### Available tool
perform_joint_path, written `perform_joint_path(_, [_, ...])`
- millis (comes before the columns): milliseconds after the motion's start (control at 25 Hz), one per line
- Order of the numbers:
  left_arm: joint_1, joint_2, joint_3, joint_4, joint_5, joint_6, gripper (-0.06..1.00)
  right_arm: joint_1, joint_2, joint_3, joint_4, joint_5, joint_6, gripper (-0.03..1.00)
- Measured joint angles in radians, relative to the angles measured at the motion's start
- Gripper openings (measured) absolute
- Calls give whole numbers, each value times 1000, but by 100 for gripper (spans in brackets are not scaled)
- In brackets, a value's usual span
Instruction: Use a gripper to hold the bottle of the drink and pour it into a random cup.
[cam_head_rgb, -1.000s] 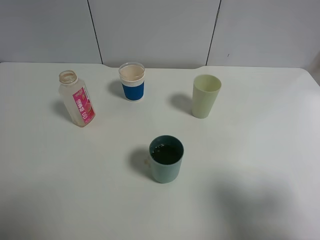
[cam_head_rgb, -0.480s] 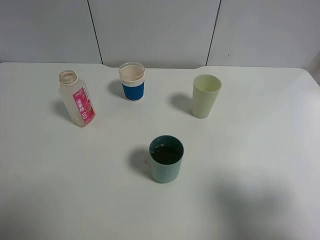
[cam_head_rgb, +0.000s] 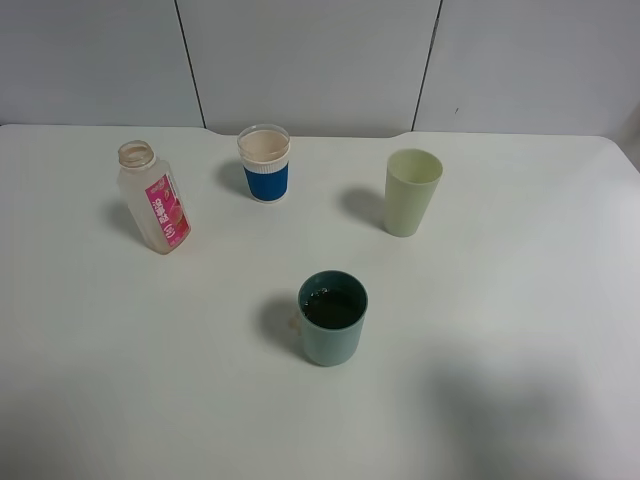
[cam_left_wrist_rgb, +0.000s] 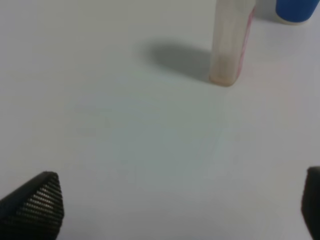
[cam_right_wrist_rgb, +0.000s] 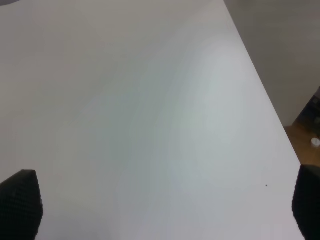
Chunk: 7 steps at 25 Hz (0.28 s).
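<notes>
Pink label: it marks the bottle (cam_head_rgb: 152, 199), which stands on the white surface (cam_head_rgb: 520, 300) at about 10 o'clock in the high view.
Bottle shape: its long way runs up and down, open mouth on top, and it looks empty.
Left claw (cam_left_wrist_rgb: 172, 202): spread wide, holding nothing.
Way to the bottle: in the left wrist view the bottle (cam_left_wrist_rgb: 231, 42) stands ahead of the left claw, well apart from it.
Right claw (cam_right_wrist_rgb: 165, 205): spread wide, holding nothing, over the bare near right part of the surface.
Nearer arm: the left one, I think.
Cup (cam_head_rgb: 332, 317): near the middle, with dark drink (cam_head_rgb: 332, 308) inside.
Job: the pouring looks done.
</notes>
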<state>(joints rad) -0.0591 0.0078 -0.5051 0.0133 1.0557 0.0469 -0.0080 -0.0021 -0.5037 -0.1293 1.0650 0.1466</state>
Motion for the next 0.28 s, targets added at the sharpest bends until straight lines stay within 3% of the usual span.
perform_joint_path(280, [0, 0, 0, 0, 0, 0, 92, 0, 0, 0, 0, 0, 0, 100])
